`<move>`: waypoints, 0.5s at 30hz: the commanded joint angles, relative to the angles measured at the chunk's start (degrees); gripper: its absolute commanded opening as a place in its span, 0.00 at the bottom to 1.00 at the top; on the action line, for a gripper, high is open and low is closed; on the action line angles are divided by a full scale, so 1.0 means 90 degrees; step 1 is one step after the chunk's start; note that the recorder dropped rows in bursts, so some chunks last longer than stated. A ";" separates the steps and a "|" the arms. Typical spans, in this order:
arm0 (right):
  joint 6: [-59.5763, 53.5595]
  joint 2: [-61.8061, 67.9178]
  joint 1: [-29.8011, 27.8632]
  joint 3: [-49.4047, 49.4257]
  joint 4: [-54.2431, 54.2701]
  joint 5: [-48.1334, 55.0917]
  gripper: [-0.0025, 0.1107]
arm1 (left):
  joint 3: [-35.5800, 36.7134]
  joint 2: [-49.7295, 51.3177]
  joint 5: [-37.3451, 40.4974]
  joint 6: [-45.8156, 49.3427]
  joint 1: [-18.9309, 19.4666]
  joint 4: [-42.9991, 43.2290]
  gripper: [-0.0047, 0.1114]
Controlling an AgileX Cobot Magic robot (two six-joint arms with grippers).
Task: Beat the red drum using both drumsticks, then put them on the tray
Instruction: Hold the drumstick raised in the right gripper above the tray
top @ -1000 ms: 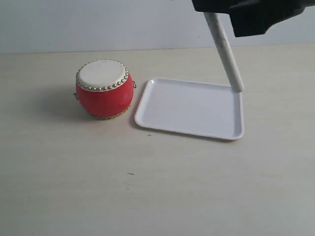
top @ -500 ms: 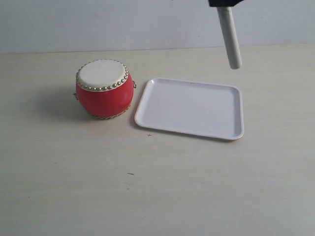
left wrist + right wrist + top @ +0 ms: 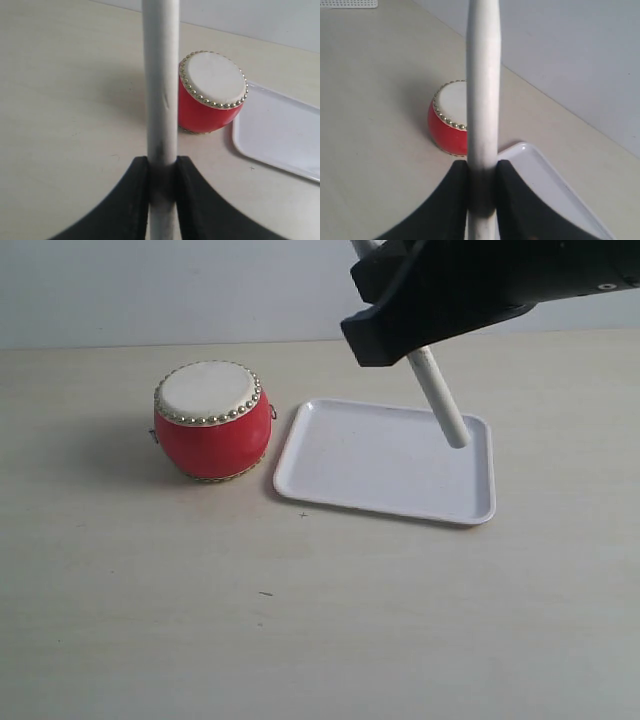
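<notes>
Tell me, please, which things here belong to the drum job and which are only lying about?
Belong to the job:
- red drum
- tray
- left drumstick, clamped in the left end effector
- right drumstick, clamped in the right end effector

Just lying about:
- white gridded object, barely in view
- dark specks on the table

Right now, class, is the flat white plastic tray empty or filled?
Empty. The flat white plastic tray is bare inside; the slim pale wooden drumstick slants over it in the right hand, not laid down.
</notes>
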 commanded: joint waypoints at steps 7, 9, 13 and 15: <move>-0.0005 0.0012 0.0017 -0.0011 0.0184 -0.0128 0.02 | 0.0012 -0.0033 -0.0054 0.0028 0.0011 -0.0006 0.04; -0.0005 0.0012 0.0017 -0.0011 0.0184 -0.0128 0.02 | 0.0012 -0.0033 -0.0054 0.0028 0.0011 -0.0006 0.04; -0.0005 0.0012 0.0017 -0.0011 0.0198 -0.0128 0.02 | 0.0012 -0.0033 -0.0054 0.0028 0.0011 -0.0006 0.04; -0.0005 0.0012 0.0017 -0.0011 0.0198 -0.0128 0.02 | 0.0012 -0.0033 -0.0054 0.0028 0.0011 -0.0006 0.04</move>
